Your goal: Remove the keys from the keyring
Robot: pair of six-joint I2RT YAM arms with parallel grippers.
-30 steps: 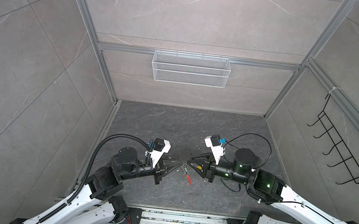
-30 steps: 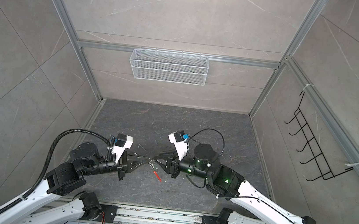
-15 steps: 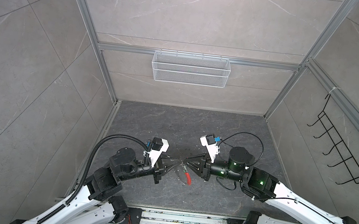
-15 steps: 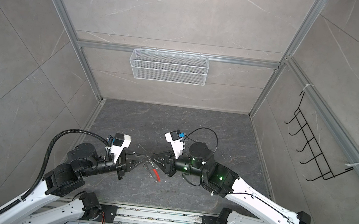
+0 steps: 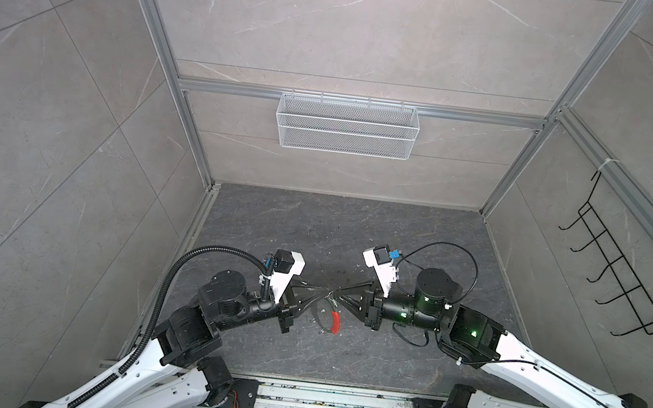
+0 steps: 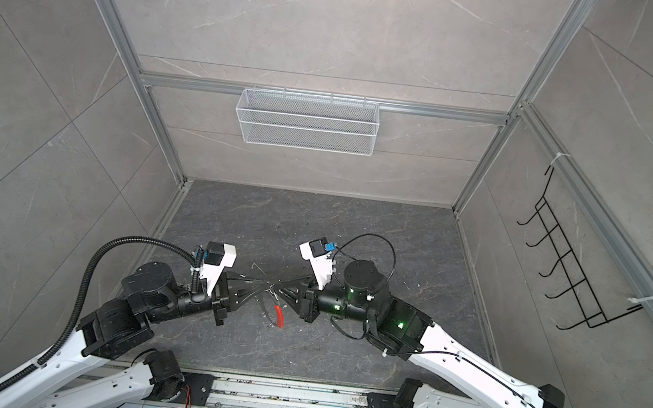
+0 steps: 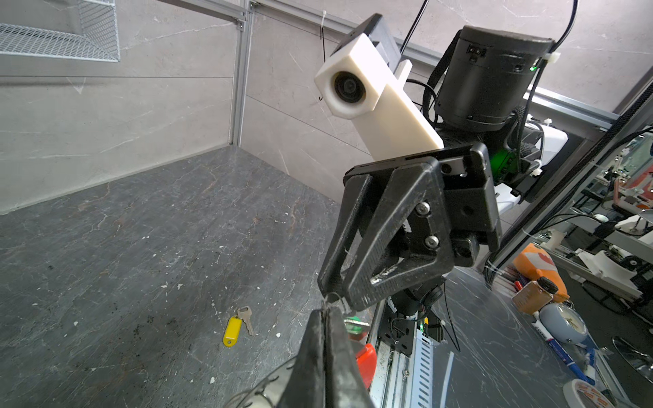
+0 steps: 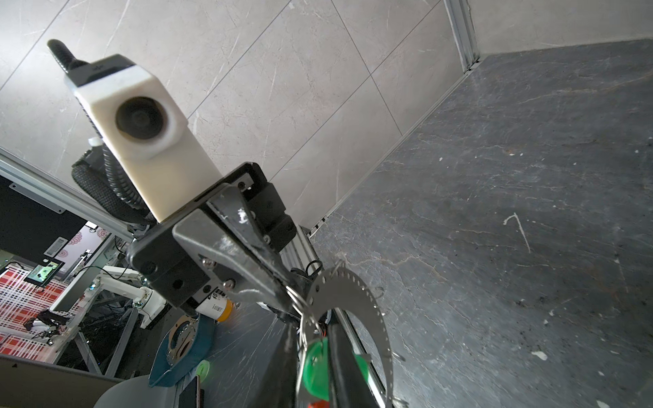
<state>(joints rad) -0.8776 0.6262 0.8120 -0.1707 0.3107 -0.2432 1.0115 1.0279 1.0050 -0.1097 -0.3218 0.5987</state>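
Both grippers meet tip to tip above the floor's front middle. My left gripper (image 5: 324,297) (image 7: 325,312) is shut on a thin wire loop at the top of the keyring. The keyring's grey holed band (image 8: 357,293) hangs below with its red segment (image 5: 334,322) (image 6: 278,316). My right gripper (image 5: 341,299) (image 8: 312,330) is closing on the green key's head (image 8: 314,364), which still hangs on the wire loop (image 8: 300,307). The yellow-headed key (image 7: 233,330) lies loose on the floor, apart from the ring; I do not see it in either top view.
A white wire basket (image 5: 345,125) hangs on the back wall. A black hook rack (image 5: 621,280) is on the right wall. The arms' metal base rail (image 5: 315,396) runs along the floor's front edge. Tiled walls enclose the dark floor (image 5: 334,231).
My right gripper has moved left to meet the left gripper and has narrowed its jaws around the green key. The left gripper has stayed shut and nearly still.
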